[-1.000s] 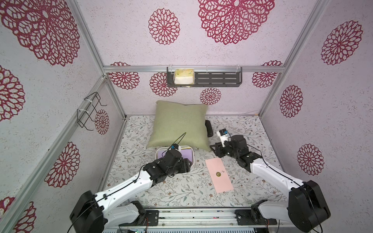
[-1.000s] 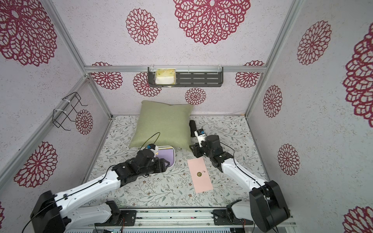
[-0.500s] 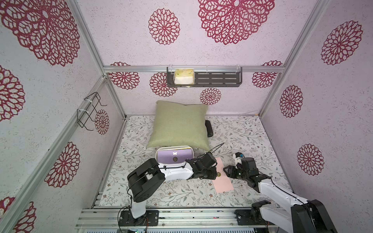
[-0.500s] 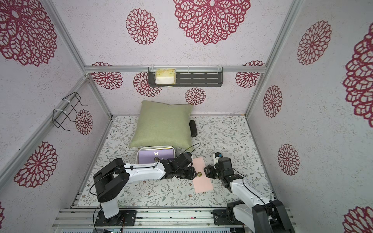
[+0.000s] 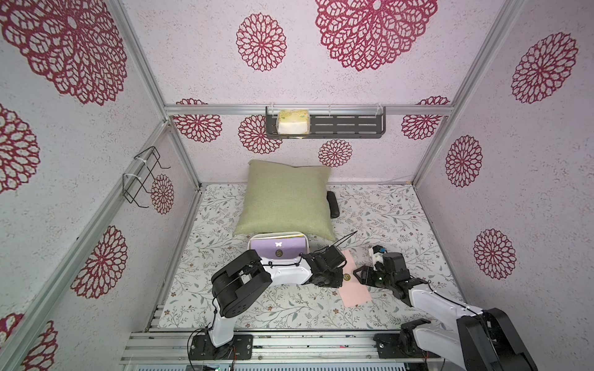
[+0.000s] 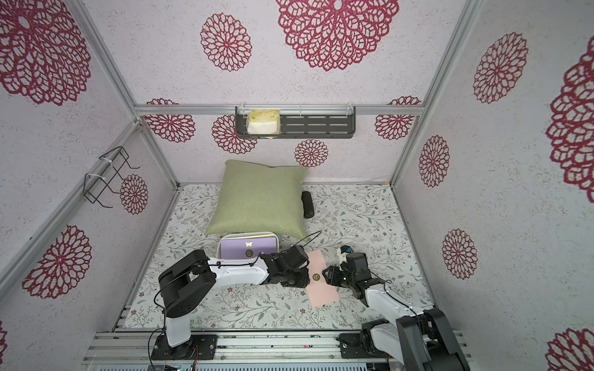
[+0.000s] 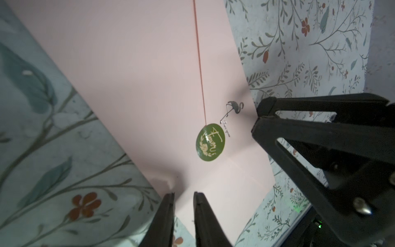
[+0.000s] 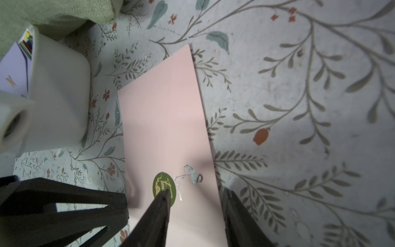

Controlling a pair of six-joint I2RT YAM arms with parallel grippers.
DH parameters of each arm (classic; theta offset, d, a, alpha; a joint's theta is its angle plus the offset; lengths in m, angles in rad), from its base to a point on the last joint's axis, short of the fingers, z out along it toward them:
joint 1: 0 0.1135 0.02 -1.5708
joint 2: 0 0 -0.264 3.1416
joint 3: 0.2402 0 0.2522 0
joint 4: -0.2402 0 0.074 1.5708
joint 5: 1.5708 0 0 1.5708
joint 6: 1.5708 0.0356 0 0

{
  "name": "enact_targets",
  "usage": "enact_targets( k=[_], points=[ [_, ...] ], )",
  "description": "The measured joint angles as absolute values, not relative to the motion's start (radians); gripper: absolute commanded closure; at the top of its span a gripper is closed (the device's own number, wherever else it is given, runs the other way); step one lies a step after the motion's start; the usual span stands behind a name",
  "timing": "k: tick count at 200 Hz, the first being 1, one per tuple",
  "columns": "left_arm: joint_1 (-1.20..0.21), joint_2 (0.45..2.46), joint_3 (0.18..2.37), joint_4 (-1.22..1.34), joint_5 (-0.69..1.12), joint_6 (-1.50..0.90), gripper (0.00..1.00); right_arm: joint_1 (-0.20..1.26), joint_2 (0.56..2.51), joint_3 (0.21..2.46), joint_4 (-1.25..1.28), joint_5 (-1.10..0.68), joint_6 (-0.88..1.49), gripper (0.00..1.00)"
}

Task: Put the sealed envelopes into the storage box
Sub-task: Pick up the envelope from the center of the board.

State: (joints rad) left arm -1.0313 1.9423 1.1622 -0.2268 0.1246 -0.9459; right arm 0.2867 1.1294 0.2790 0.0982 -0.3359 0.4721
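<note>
Sealed envelopes: one pale pink paper envelope (image 5: 355, 290) lies flat on the floral-printed worktop (image 5: 385, 218), near the white plastic storage box (image 8: 59, 102) and outside it. One lilac envelope (image 5: 278, 249) tops the stack inside the box; the coloured edges beneath it are too thin to count. The pink one's round green seal (image 7: 210, 142) carries gold script that looks like "Flowers". Beside the seal is a small silver flamingo (image 7: 234, 108) with a line too small to read.

The left fingers (image 7: 164, 218) stand narrow, straddling the pink envelope's edge; whether they pinch it I cannot tell. The right fingers (image 8: 158, 213) stand half spread, both tips at the envelope's right edge.

One green pillow (image 5: 286, 199) lies behind the box. The pale walls bear crimson rosettes, and one dark slotted shelf (image 5: 347, 127) holds one yellow block (image 5: 293, 122).
</note>
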Motion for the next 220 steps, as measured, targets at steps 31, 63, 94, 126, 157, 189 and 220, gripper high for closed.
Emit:
enact_targets(
  k=[31,63,94,126,157,189,220],
  points=[
    [-1.029,1.942,1.162,-0.237,0.120,-0.953,0.86,0.286,1.129,0.279,0.096,-0.362,0.475,0.53],
    [-1.025,1.960,1.165,-0.235,0.120,-0.957,0.95,0.284,1.123,0.288,0.085,-0.427,0.490,0.53],
    [-1.023,1.963,1.165,-0.229,0.121,-0.961,1.00,0.277,1.093,0.311,0.087,-0.484,0.508,0.53],
    [-1.022,1.963,1.164,-0.226,0.120,-0.962,1.00,0.271,1.085,0.308,0.110,-0.534,0.540,0.53],
    [-1.022,1.963,1.164,-0.224,0.120,-0.962,1.00,0.262,1.085,0.301,0.128,-0.549,0.553,0.53],
    [-1.022,1.952,1.164,-0.236,0.102,-0.943,0.77,0.258,1.090,0.301,0.120,-0.496,0.539,0.53],
    [-1.022,1.907,1.172,-0.261,0.064,-0.924,0.62,0.257,1.100,0.301,0.117,-0.459,0.521,0.53]
  ],
)
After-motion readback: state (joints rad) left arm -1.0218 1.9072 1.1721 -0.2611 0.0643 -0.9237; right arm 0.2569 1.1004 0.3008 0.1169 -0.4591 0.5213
